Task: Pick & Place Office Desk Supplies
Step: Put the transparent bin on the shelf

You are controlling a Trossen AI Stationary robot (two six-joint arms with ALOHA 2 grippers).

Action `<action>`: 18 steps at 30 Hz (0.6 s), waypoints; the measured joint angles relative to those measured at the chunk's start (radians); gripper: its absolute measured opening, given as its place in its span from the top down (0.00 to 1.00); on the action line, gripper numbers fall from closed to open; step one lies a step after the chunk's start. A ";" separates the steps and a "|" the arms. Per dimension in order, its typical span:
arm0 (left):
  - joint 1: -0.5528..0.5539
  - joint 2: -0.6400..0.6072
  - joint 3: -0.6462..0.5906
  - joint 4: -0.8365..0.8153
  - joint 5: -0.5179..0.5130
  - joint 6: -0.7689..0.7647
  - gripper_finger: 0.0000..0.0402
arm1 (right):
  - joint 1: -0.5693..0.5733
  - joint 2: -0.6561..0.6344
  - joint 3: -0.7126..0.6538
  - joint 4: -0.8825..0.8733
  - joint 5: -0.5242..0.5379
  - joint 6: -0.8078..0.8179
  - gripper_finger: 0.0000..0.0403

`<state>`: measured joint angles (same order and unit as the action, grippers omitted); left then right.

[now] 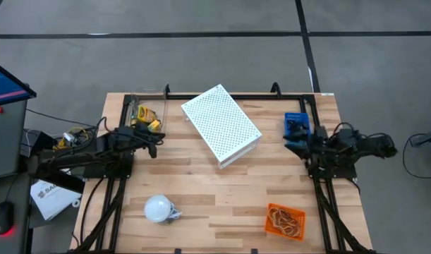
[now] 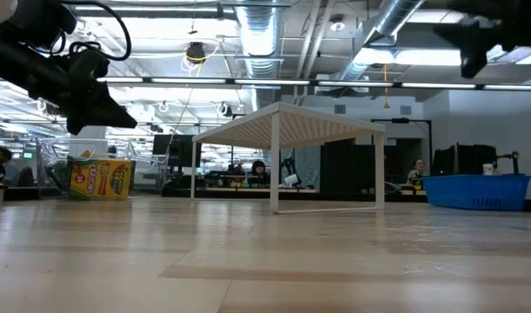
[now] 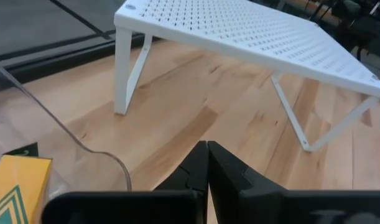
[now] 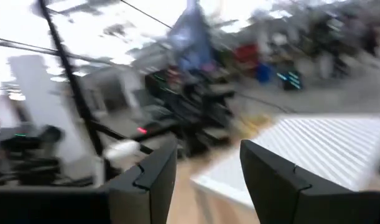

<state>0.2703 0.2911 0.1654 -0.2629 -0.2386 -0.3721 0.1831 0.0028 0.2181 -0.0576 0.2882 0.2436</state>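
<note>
The left gripper (image 1: 156, 144) hangs clenched on nothing, just beside the clear bin (image 1: 134, 107) that holds the crayon boxes (image 1: 146, 116) at the table's far left. The right gripper (image 1: 291, 143) is raised with its jaws released (nothing between them) near the blue basket (image 1: 297, 121). Tan rubber bands (image 1: 284, 220) lie in the orange tray (image 1: 269, 227) at the near right. The white perforated stand (image 1: 221, 124) stands between the arms.

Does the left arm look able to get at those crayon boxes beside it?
Probably yes. The left gripper sits shut just beside the crayon boxes, which lie in a clear bin open on top, and nothing stands between them. It would have to open first.
</note>
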 joint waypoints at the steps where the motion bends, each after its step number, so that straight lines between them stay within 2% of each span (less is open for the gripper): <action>1: 0.000 0.006 0.000 0.002 0.000 0.000 1.00 | 0.009 0.000 -0.010 0.024 -0.016 -0.016 0.57; 8: 0.000 0.026 0.000 0.003 0.000 0.000 1.00 | -0.005 0.000 -0.106 0.055 -0.099 -0.070 0.57; 14: 0.000 0.025 0.000 0.002 0.000 0.000 1.00 | -0.028 0.000 -0.193 0.058 -0.110 -0.071 0.57; 18: 0.000 0.025 0.000 0.002 0.000 0.000 1.00 | -0.029 0.002 -0.205 0.086 -0.126 -0.085 0.57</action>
<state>0.2706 0.3164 0.1654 -0.2612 -0.2389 -0.3721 0.1536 0.0050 0.0135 0.0280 0.1624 0.1589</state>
